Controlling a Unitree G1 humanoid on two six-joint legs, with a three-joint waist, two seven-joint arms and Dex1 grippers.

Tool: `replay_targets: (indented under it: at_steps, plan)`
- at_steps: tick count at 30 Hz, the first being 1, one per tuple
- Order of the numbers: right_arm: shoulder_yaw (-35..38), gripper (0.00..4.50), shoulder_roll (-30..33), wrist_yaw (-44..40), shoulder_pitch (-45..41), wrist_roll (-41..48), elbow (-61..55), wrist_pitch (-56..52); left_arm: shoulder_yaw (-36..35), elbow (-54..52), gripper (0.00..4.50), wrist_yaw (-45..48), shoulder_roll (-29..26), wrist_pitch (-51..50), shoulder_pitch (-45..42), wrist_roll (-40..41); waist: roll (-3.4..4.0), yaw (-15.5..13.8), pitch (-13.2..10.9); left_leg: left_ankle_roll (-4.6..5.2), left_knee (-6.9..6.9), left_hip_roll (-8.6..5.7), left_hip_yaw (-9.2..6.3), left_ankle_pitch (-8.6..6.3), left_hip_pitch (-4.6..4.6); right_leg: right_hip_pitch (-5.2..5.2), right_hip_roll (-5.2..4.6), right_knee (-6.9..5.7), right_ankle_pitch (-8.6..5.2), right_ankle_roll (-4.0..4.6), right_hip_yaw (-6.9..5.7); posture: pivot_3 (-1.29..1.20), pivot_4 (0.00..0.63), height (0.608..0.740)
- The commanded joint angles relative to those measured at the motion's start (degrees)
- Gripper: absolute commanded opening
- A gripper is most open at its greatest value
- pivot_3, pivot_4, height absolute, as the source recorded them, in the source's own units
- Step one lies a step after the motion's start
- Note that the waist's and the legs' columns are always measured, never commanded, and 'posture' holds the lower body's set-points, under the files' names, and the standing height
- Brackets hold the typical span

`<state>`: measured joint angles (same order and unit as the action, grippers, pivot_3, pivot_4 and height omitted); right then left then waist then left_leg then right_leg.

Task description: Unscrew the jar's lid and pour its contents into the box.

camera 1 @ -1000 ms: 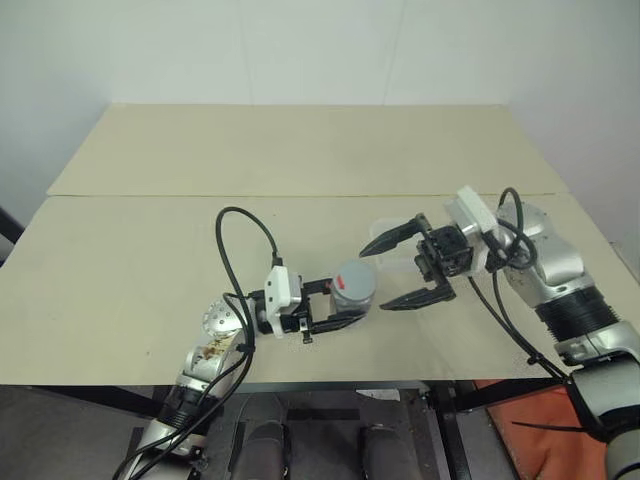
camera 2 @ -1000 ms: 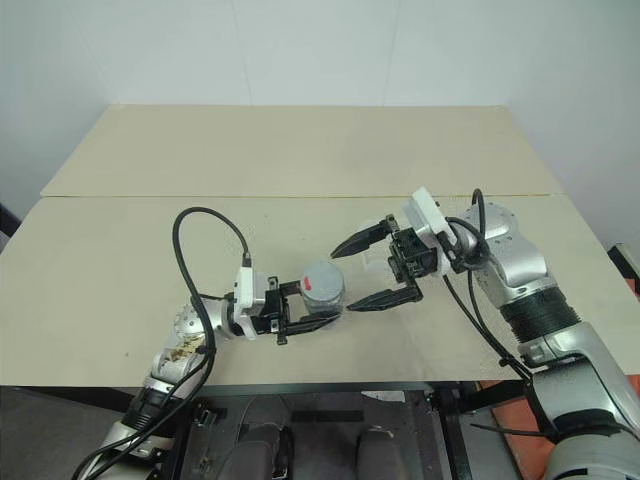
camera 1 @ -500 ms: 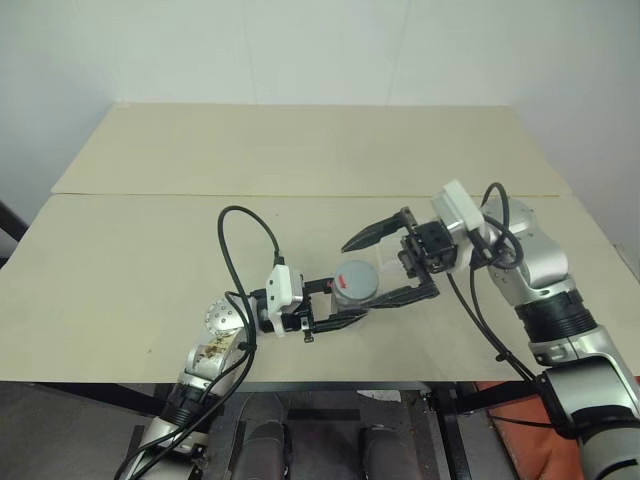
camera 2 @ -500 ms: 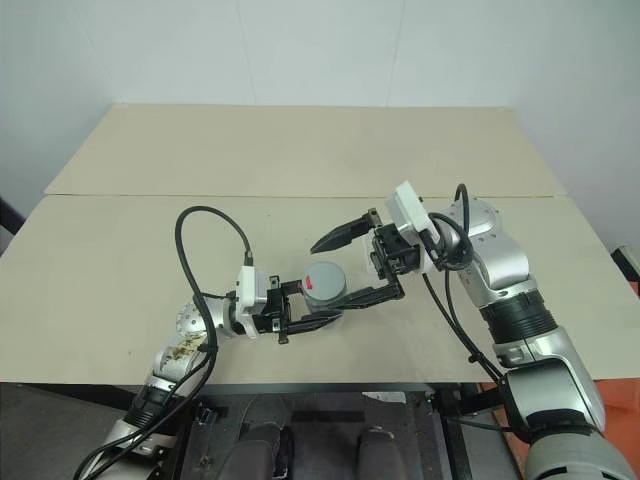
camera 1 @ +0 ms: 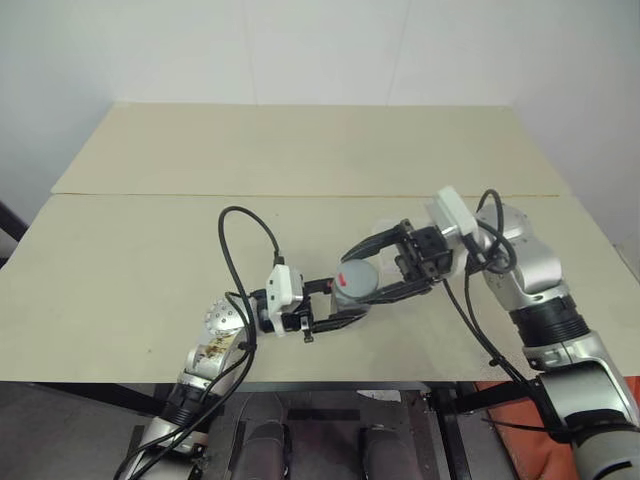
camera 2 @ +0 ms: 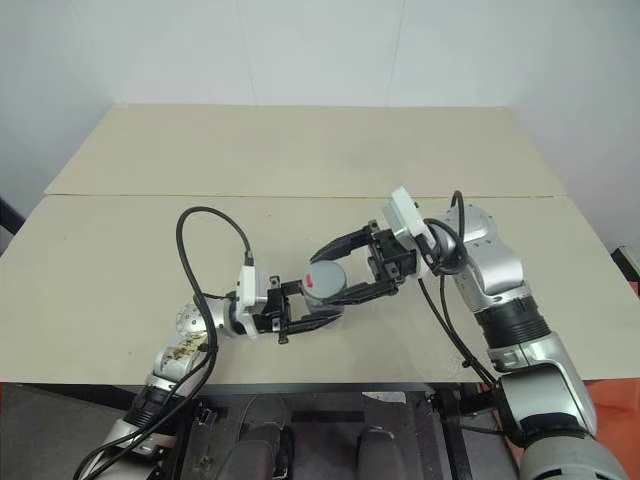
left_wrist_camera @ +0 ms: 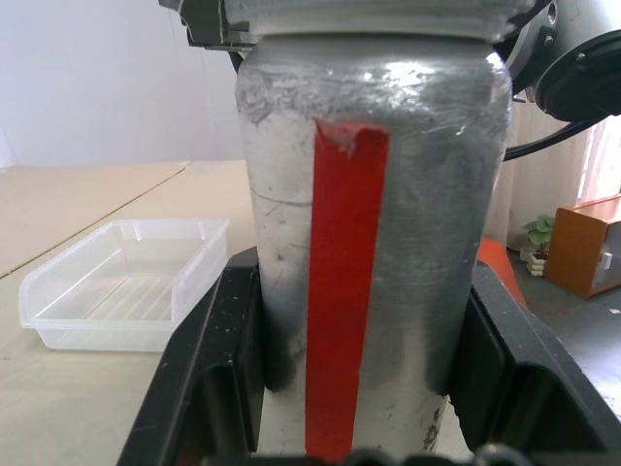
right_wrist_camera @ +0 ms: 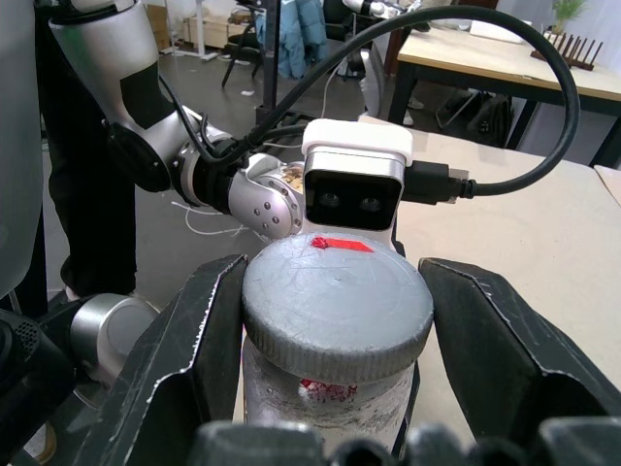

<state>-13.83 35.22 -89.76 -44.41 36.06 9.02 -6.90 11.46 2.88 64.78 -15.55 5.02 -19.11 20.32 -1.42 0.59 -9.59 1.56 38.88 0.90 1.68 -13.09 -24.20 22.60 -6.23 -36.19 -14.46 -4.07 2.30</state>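
Left arm reaches in from the near left edge of the desk [camera 1: 150, 260], forearm angled up and to the right, a black cable looping above the wrist. Left gripper [camera 1: 345, 312] points to the right, roughly level, and is clamped on the body of the jar [left_wrist_camera: 374, 243], holding it upright above the desk near its front edge. In the left wrist view both black fingers [left_wrist_camera: 209, 379] press the jar's sides low down, red vertical mark facing the camera.

Right arm comes in from the right, elbow out, wrist bent so the right gripper [camera 1: 368, 272] points left and slightly downward toward the jar's top. Its two fingers [right_wrist_camera: 194, 349] sit one on each side of the lid [right_wrist_camera: 337, 298], closed against the rim; the lid is seated on the jar. A small red mark shows on the lid's far edge.

The two grippers meet at the jar, left one lower on the body, right one higher at the cap.

The box [left_wrist_camera: 126, 291] lies on the desk beyond the jar, just behind the right gripper, clear and open-topped.
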Motion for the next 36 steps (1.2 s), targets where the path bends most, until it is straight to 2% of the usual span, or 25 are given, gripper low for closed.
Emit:
replay_targets:
  at_steps: [1,4,11,15,19,24,30,36]
  plan:
    - [2.7,2.8,-0.1,-2.6,-0.4,0.2,-2.1,-0.3,0.7,-0.7,2.13,0.6,0.1,1.1,-0.4,0.0,0.0,0.0,0.0,0.0,0.0,0.0,0.0,0.0,0.0,0.0,0.0,0.0,0.0,0.0,0.0,0.0,0.15,0.74]
    - [3.7,2.8,-0.6,-2.0,-0.6,1.3,-2.2,-1.1,0.9,-0.1,2.13,0.9,0.0,1.4,-0.4,-0.4,0.0,0.0,0.0,0.0,0.0,0.0,0.0,0.0,0.0,0.0,0.0,0.0,0.0,0.0,0.0,0.0,0.15,0.74]
    - [10.7,2.8,-4.0,2.8,-2.5,9.5,-2.1,-11.3,0.7,0.9,2.13,0.7,-0.1,2.1,-0.1,-0.9,0.0,0.0,0.0,0.0,0.0,0.01,-0.01,0.0,0.0,-0.01,0.01,0.0,0.0,0.0,0.0,0.0,0.15,0.74]
    - [15.0,2.8,-6.3,7.9,-2.8,9.3,-0.2,-11.5,0.3,0.6,2.13,-0.1,-0.1,2.4,-0.1,-1.1,0.0,0.0,0.0,0.0,-0.01,0.01,-0.01,0.0,0.0,0.0,0.0,0.0,0.0,0.0,0.0,0.0,0.15,0.74]
    - [16.7,2.8,-6.1,29.1,-4.5,-5.4,7.3,-6.9,-1.0,-1.4,2.13,-2.7,-0.6,1.9,0.3,-1.1,0.01,0.1,0.0,-0.01,0.0,-0.01,0.0,0.0,0.01,0.01,-0.01,-0.05,0.0,0.0,0.0,0.0,0.15,0.74]
    - [16.5,2.8,-4.6,42.3,-1.5,-14.9,9.5,-8.6,-2.0,-3.0,2.13,-6.3,-0.9,1.2,1.1,-1.5,0.01,-0.1,0.0,-0.03,-0.06,-0.02,0.04,0.02,-0.18,0.22,-0.01,-0.02,0.0,0.0,0.02,0.0,0.15,0.74]
    - [13.3,2.8,-3.2,46.2,5.0,-21.2,4.6,-12.2,-2.1,-3.1,2.13,-9.3,-1.7,1.6,1.4,-3.4,0.01,0.0,0.0,-0.02,-0.05,-0.03,0.08,0.02,-0.26,0.29,-0.01,-0.02,0.0,0.0,0.04,0.0,0.15,0.74]
    - [15.6,2.8,-2.9,47.5,7.2,-21.0,2.4,-13.7,-2.1,-2.7,2.13,-9.8,-1.7,1.6,1.1,-2.9,0.01,0.3,0.0,-0.02,-0.04,-0.01,0.09,0.02,-0.2,0.29,0.02,-0.08,0.01,-0.01,0.08,0.0,0.15,0.74]
